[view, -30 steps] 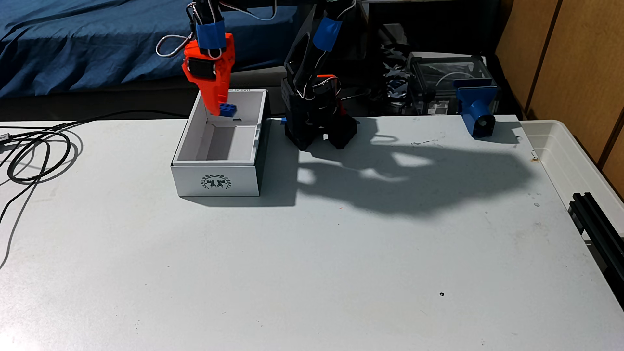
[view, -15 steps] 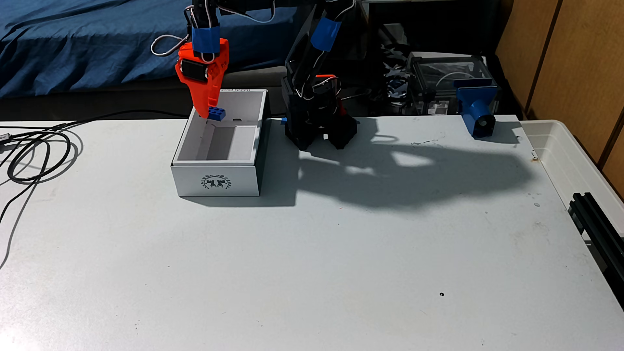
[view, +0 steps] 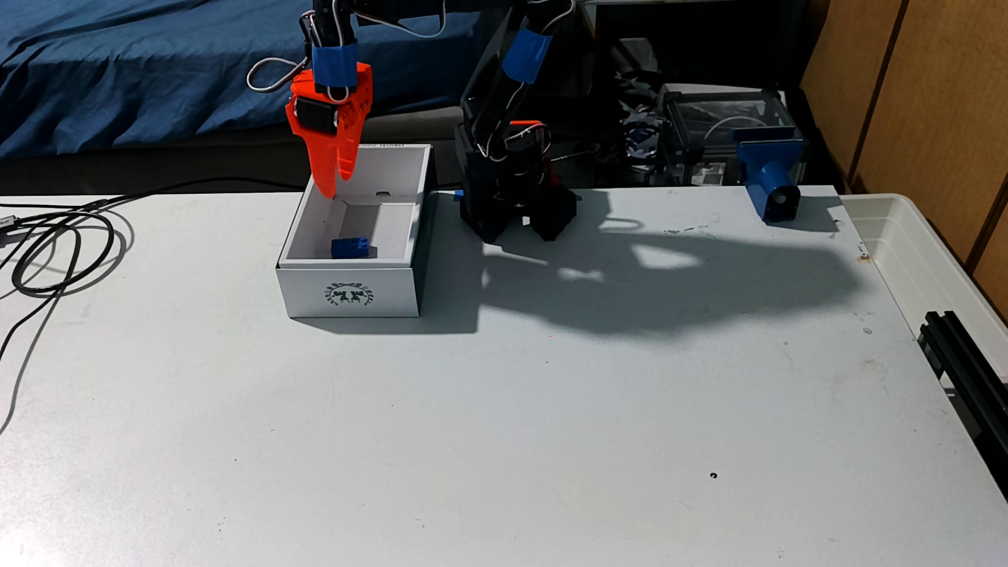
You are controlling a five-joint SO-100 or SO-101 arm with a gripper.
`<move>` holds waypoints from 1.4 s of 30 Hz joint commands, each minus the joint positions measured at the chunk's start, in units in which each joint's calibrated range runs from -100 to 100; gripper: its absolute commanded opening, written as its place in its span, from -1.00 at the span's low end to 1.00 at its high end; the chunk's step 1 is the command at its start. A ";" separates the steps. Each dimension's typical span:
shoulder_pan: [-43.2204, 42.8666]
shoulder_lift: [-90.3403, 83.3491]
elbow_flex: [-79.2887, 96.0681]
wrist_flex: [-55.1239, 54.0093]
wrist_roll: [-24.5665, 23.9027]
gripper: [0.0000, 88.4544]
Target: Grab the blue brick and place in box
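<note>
In the fixed view the blue brick (view: 350, 248) lies on the floor inside the white box (view: 349, 294), close to the near wall that carries the dark wreath emblem. My orange gripper (view: 338, 185) hangs point-down over the box's far left corner, well above the brick. Its two fingers stand slightly apart with nothing between them, so it is open. The black arm with blue tape rises from the gripper out of the top of the frame.
The arm's black base (view: 515, 201) stands just right of the box. A blue clamp-like part (view: 772, 180) sits at the table's far right, beside a translucent tub (view: 927, 261). Black cables (view: 60, 251) coil at the left. The wide near table surface is bare.
The gripper opened and let go of the blue brick, which dropped from the far end of the box to the floor near the front wall. The gripper itself barely moved.
</note>
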 commanded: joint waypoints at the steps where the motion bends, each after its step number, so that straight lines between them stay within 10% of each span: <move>1: 0.85 -1.60 -0.95 -0.45 0.33 -0.70; 21: -18.02 -1.77 -1.30 -14.15 -0.56 -0.98; 42: -48.11 -1.94 -23.13 -14.93 -34.82 -0.98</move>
